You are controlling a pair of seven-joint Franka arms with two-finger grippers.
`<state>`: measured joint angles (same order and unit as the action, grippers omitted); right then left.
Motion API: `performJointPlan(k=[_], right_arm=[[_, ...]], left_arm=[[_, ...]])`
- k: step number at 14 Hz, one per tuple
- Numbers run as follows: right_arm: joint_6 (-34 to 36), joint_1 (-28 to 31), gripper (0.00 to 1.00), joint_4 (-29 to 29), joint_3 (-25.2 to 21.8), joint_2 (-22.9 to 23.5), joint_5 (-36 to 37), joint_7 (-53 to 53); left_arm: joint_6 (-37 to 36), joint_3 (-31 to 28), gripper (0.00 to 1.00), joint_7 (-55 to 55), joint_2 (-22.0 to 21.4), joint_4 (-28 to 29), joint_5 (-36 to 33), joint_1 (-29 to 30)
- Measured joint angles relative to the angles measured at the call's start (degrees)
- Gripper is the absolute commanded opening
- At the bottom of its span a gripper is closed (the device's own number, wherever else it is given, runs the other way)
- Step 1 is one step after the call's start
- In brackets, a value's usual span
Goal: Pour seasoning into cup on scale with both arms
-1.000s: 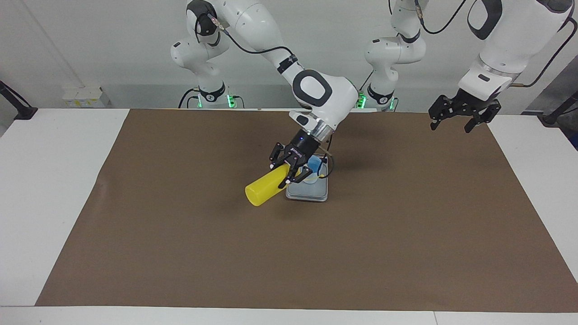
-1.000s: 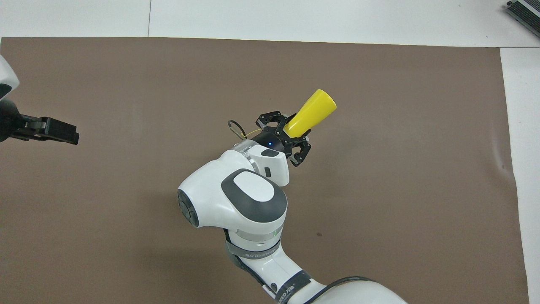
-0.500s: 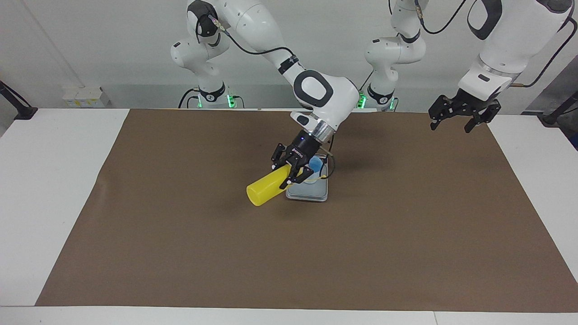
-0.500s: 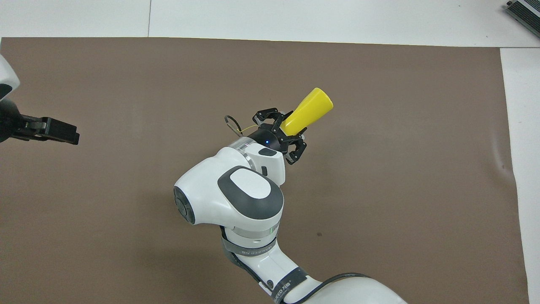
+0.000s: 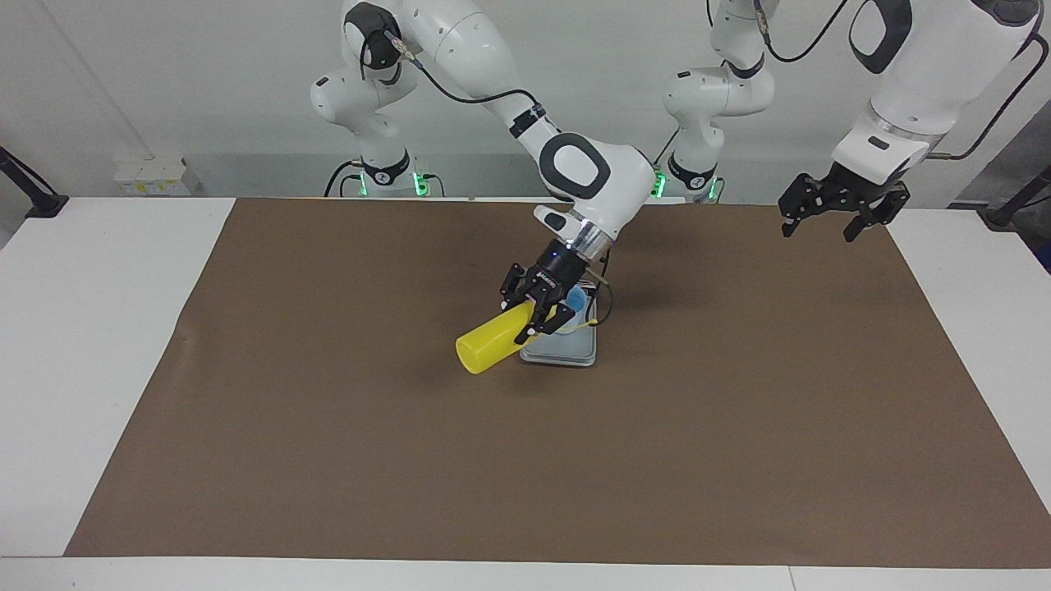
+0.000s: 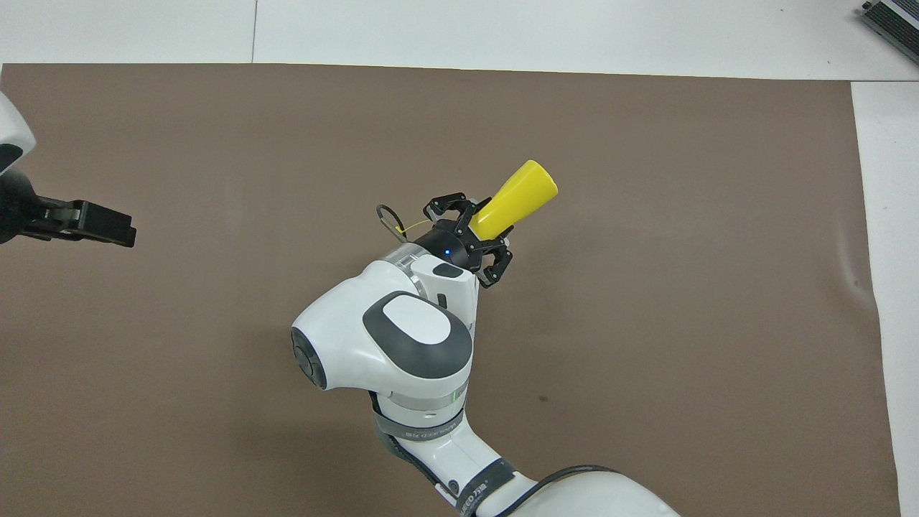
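My right gripper [image 5: 535,309] [image 6: 479,231] is shut on the yellow seasoning bottle [image 5: 487,345] [image 6: 515,200], which is tipped with its base up and its nozzle end over the light blue cup [image 5: 576,300]. The cup stands on the silver-grey scale [image 5: 560,348] at the middle of the brown mat. The nozzle tip is hidden by the gripper. In the overhead view the cup and scale are hidden under the right arm. My left gripper [image 5: 829,210] [image 6: 100,223] waits up in the air, open and empty, over the mat's corner at the left arm's end.
A brown mat [image 5: 328,460] covers most of the white table [image 5: 82,328]. The right gripper's own dark cable makes a loop beside the right wrist. A grey device [image 6: 894,18] lies at the table's corner farthest from the robots.
My right gripper has shifted slightly with the bottle toward the left arm's end, and the bottle's base has come down a little. The left arm has not moved.
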<state>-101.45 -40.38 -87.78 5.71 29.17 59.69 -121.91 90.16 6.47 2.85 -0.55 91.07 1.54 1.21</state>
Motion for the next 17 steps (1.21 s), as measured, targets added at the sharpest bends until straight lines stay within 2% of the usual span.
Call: performJointPlan(k=[10, 15, 17], right_arm=[[-0.93, -0.01, 0.0, -1.34, -0.01, -0.2, 0.0, -0.27], [-0.85, 0.36, 0.0, 0.75, -0.16, -0.81, -0.2, -0.56], [-0.84, 1.01, 0.0, 1.34, -0.33, -1.27, -2.55, -0.74]], left_arm=[[0.01, 0.07, 1.0, 0.07, -0.03, 0.01, 0.0, 0.0], [0.01, 0.08, 1.0, 0.14, -0.03, 0.01, 0.0, 0.0], [0.01, 0.08, 1.0, 0.16, -0.03, 0.01, 0.0, 0.0]])
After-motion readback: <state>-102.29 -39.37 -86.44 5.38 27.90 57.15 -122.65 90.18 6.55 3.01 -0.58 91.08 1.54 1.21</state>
